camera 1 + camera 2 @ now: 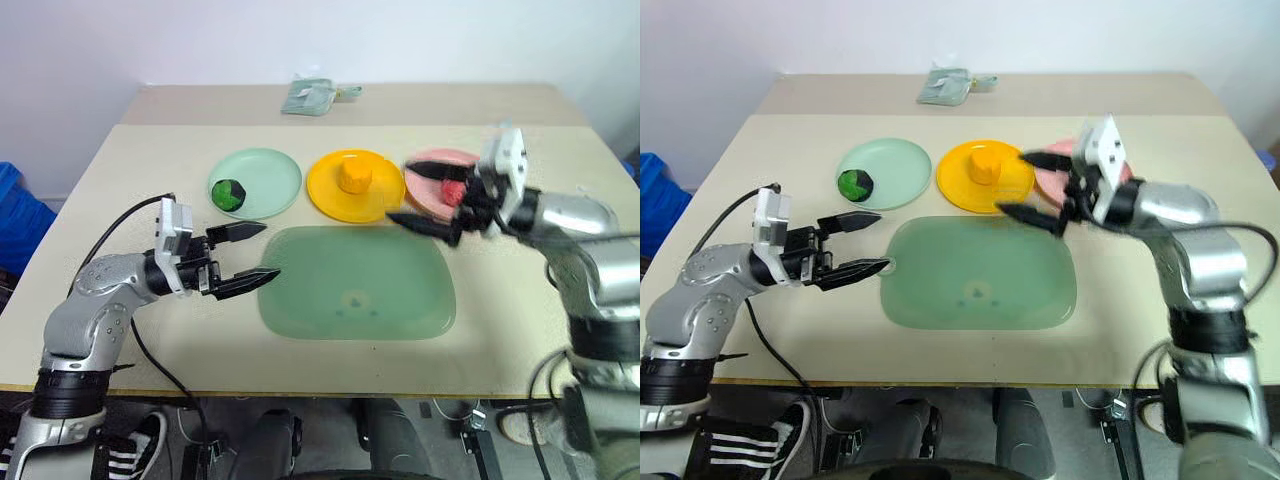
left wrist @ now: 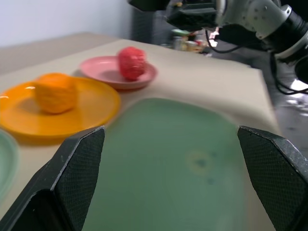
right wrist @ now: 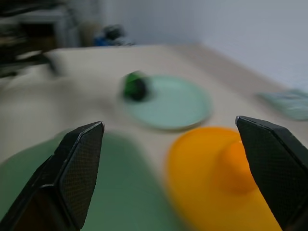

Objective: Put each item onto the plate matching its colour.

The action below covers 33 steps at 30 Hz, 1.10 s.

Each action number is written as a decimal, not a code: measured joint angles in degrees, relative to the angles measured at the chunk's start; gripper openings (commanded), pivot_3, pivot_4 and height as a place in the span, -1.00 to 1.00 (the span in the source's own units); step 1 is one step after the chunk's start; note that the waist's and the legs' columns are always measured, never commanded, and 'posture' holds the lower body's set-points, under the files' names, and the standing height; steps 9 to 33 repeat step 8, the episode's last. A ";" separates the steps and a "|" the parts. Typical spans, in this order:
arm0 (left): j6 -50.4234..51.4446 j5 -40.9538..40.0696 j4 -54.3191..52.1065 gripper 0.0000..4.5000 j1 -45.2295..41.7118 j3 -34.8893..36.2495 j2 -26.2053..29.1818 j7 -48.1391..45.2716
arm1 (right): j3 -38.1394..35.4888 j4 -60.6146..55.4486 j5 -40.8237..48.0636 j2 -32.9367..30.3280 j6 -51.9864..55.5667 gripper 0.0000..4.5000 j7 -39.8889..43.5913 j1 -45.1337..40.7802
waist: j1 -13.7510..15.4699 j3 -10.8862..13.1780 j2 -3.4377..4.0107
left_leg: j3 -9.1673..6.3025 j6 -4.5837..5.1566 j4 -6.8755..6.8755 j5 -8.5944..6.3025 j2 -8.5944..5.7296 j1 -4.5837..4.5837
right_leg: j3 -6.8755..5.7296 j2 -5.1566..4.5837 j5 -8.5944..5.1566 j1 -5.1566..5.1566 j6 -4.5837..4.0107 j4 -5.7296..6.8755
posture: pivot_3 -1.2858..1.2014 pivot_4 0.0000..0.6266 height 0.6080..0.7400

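A dark green fruit (image 1: pixel 230 194) lies on the mint green plate (image 1: pixel 268 175). The orange fruit (image 1: pixel 354 177) sits on the yellow plate (image 1: pixel 330 195). Resting on the pink plate (image 1: pixel 432 160) is the red apple (image 1: pixel 454 192). My left gripper (image 1: pixel 271 250) hovers open and empty at the left edge of the large green mat (image 1: pixel 355 285), pointing right. The right gripper (image 1: pixel 400 192) is open and empty above the gap between the yellow and pink plates, its fingers pointing left, just in front of the apple.
A pale green cloth bundle (image 1: pixel 315 96) lies at the table's far edge. The big green mat fills the middle of the table in front of the plates. A blue object (image 1: pixel 15 215) stands off the table's left side.
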 measured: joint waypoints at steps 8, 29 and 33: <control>-3.56 2.72 6.57 1.00 -3.24 -3.25 -1.80 -4.62 | -2.60 -12.26 3.52 -8.64 6.73 0.98 -0.19 13.20 | -0.38 0.00 -0.01 | 0.10 0.03 0.04 -0.02 0.09 0.26 | 0.06 0.13 0.00 0.12 0.01 0.07 | 0.03 -0.52 1.00; -3.56 2.72 6.57 1.00 -3.24 -3.25 -1.80 -4.62 | -2.60 -12.26 3.52 -8.64 6.73 0.98 -0.19 13.20 | -0.38 0.00 -0.01 | 0.10 0.03 0.04 -0.02 0.09 0.26 | 0.06 0.13 0.00 0.12 0.01 0.07 | 0.03 -0.52 1.00; -3.56 2.72 6.57 1.00 -3.24 -3.25 -1.80 -4.62 | -2.60 -12.26 3.52 -8.64 6.73 0.98 -0.19 13.20 | -0.38 0.00 -0.01 | 0.10 0.03 0.04 -0.02 0.09 0.26 | 0.06 0.13 0.00 0.12 0.01 0.07 | 0.03 -0.52 1.00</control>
